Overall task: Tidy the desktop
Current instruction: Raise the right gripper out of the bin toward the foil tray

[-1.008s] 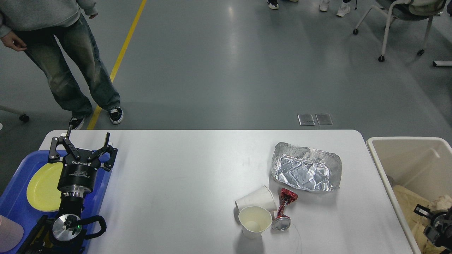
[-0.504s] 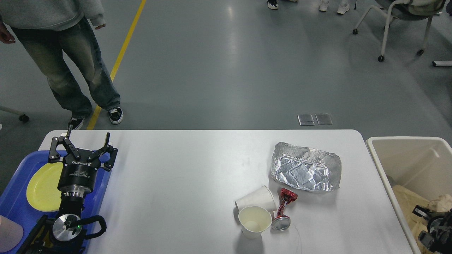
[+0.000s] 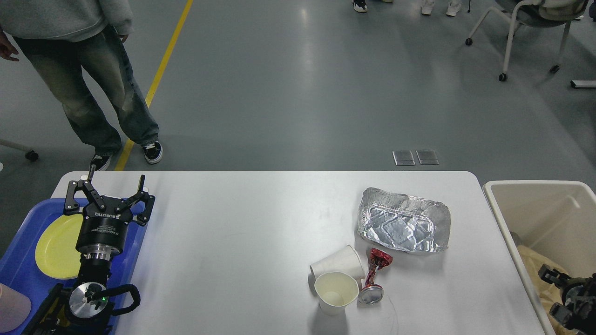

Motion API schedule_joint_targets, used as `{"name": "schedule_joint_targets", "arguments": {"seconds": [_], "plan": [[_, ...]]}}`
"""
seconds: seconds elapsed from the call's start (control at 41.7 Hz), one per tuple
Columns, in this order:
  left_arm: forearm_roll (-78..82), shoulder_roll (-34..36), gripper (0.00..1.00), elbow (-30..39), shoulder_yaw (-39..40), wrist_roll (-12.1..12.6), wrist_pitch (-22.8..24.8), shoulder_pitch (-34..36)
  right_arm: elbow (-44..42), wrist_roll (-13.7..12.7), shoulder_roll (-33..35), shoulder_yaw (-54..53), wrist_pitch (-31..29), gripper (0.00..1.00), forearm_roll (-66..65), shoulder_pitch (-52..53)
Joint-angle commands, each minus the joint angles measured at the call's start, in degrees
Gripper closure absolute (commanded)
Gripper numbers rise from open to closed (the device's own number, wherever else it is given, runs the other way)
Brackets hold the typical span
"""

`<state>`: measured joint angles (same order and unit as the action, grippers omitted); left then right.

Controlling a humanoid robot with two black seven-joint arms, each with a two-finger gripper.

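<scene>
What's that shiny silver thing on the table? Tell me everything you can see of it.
It is a foil tray, a shallow rectangular container of thin crinkled aluminium with a rolled, dented rim and an embossed bottom. It looks empty and lies open side up on the right part of the desktop, slightly askew. A crushed red can lies just in front of it; whether they touch is unclear.

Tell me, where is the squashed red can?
The crushed red can lies on the desktop's right side, beside two paper cups, just below the foil tray.
</scene>
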<state>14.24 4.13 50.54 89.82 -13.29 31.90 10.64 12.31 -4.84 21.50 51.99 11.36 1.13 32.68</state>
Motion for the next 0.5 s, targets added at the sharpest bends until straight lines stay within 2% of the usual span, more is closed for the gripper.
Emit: {"name": "schedule_joint_targets", "arguments": {"seconds": [0.0, 0.12, 0.24, 0.384, 0.408, 0.48], "plan": [[0.0, 0.0, 0.04, 0.0, 0.0, 0.0, 0.0, 0.0, 1.8, 0.0, 0.5, -0.1, -0.3, 0.0, 0.0, 1.5], [0.0, 0.0, 0.04, 0.0, 0.0, -0.1, 0.0, 0.0, 6.6, 0.0, 3.1, 0.0, -1.8, 0.0, 0.0, 5.2], [0.0, 0.0, 0.04, 0.0, 0.0, 0.0, 0.0, 0.0, 16.0, 0.0, 7.6, 1.4, -3.5, 0.0, -0.3, 13.0], [0.0, 0.0, 0.04, 0.0, 0.0, 0.0, 0.0, 0.0, 21.8, -0.1, 10.6, 5.2, -13.1, 0.0, -0.9, 22.9], [0.0, 0.0, 0.04, 0.0, 0.0, 0.0, 0.0, 0.0, 22.3, -0.1, 10.6, 7.7, -17.5, 0.0, -1.0, 26.6], [0.0, 0.0, 0.04, 0.0, 0.0, 0.0, 0.0, 0.0, 23.9, -0.1, 10.6, 12.0, -24.3, 0.0, -1.0, 32.9]]}}
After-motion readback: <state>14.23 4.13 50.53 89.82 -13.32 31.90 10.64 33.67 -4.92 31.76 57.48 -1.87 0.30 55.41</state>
